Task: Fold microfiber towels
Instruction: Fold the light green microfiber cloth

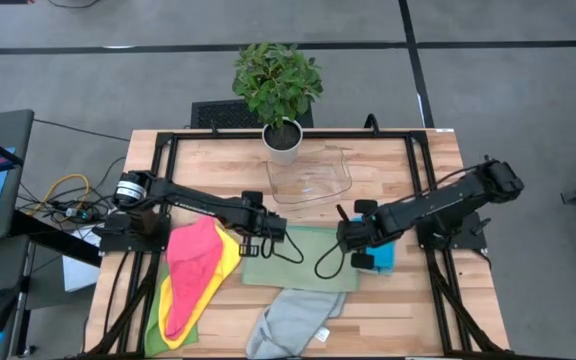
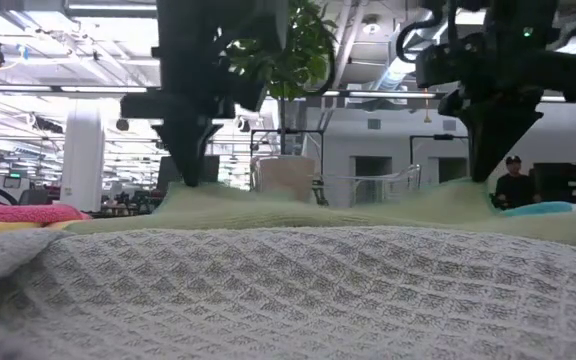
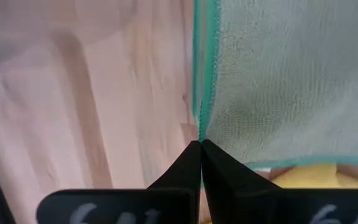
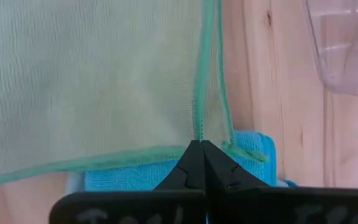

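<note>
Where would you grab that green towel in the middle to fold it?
By its two far corners, coming down from above. The green towel has those teal-edged corners lifted off the table, pinched in thin fingers. The left gripper and right gripper are shut right there, one per corner.

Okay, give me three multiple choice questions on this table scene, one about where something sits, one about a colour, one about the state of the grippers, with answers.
1. Where does the potted green plant in its white pot stand?
A. far edge of the wooden table
B. inside the clear plastic tray
C. on the pink cloth

2. What colour is the light green towel's edging?
A. red
B. teal
C. black

3. How are the left gripper and right gripper?
A. both open
B. one open
C. both shut on the towel's edge

Answers: 1 A, the pot stands behind the tray. 2 B, wrist views show teal stitching. 3 C, fingertips meet on the hem.
</note>
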`<state>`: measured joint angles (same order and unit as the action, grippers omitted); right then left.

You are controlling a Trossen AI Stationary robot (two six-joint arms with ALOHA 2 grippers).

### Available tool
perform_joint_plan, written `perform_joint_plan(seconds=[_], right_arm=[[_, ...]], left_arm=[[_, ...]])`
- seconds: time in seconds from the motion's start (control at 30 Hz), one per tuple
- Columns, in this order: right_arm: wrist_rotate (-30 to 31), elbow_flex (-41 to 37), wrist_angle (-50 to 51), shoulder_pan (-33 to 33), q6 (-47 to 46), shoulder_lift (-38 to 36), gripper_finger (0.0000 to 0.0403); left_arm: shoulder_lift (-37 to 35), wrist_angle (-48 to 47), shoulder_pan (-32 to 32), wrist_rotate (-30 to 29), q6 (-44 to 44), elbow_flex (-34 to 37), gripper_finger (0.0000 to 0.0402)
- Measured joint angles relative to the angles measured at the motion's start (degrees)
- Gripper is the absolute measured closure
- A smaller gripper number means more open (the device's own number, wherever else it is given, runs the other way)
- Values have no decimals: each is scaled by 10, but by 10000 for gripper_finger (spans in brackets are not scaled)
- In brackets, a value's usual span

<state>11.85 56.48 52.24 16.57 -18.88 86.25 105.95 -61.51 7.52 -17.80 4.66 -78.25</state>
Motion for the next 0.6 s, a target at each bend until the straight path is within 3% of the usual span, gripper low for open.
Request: perform_joint_plan(seconds=[0.27, 0.6], right_arm=[[1, 0, -3, -24, 14, 0, 395], [-23, 0, 13, -12, 9, 1, 395]], left_arm=[[0, 13, -1, 8, 10, 48, 401], [0, 43, -1, 10, 11, 49, 401]])
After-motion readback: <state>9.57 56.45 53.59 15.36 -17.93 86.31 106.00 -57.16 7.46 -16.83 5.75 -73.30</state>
